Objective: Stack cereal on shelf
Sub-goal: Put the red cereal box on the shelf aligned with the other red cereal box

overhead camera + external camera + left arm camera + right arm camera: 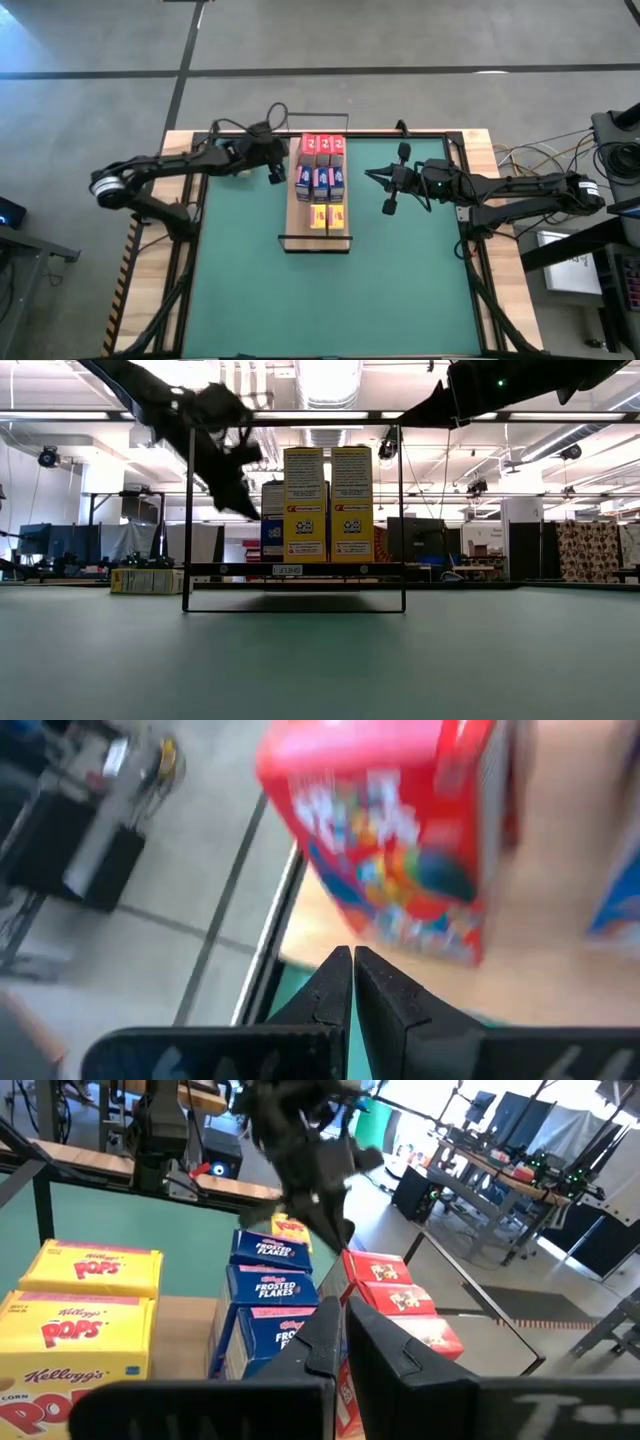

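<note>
Two shut end effectors (276,176) (388,207) flanking shelf (296,212)

left gripper (352,982): fingers together | red cereal box (400,830): just ahead, blurred, apparently on shelf (560,940)

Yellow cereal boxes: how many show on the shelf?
2, side by side at the near end of the shelf, beside the blue row: one, the other. No third is on the shelf.

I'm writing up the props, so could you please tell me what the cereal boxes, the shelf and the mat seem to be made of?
Cereal boxes: printed cardboard, apparently glossy; crisp folded edges, brand print.
Shelf: pale board, likely wood, matte; thin black frame, probably metal wire.
Mat: flat green sheet, matte; material unclear.
</note>
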You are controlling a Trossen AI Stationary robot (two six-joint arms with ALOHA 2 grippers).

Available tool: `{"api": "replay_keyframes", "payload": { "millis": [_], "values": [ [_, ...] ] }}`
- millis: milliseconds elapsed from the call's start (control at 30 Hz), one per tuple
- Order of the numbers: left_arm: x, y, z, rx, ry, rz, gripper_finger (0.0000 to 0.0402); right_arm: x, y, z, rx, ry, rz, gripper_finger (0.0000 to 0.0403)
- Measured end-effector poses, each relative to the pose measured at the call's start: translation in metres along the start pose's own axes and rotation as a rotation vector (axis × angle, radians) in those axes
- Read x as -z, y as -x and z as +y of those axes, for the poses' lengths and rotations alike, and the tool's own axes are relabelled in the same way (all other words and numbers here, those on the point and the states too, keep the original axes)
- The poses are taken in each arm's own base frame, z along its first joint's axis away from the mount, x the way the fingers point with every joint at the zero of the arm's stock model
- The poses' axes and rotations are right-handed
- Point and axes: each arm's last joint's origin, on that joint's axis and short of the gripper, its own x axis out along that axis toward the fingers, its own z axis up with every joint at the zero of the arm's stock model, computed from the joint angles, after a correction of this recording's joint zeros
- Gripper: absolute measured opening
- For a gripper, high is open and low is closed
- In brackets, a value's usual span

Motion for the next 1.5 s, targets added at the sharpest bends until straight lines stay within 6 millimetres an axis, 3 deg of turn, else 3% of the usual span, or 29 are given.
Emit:
{"api": "replay_keyframes", "payload": {
  "millis": [200,367,867,1500],
  "values": [
    [-0.018,0.029,0.010,0.111,0.035,-0.271,0.0000,0.000,0.000,0.000,0.001,0.003,-0.001,0.0009],
    [-0.030,0.032,0.014,0.151,0.123,-0.415,0.0000,0.000,0.000,0.000,0.001,0.006,-0.001,0.0009],
    [-0.032,-0.006,0.006,0.169,0.186,-0.374,0.0000,0.000,0.000,0.000,0.001,0.012,0.000,0.0009],
    [-0.026,-0.006,0.006,0.111,0.202,-0.236,0.0000,0.001,0.000,-0.001,0.024,0.014,0.013,0.0009]
  ]
}}
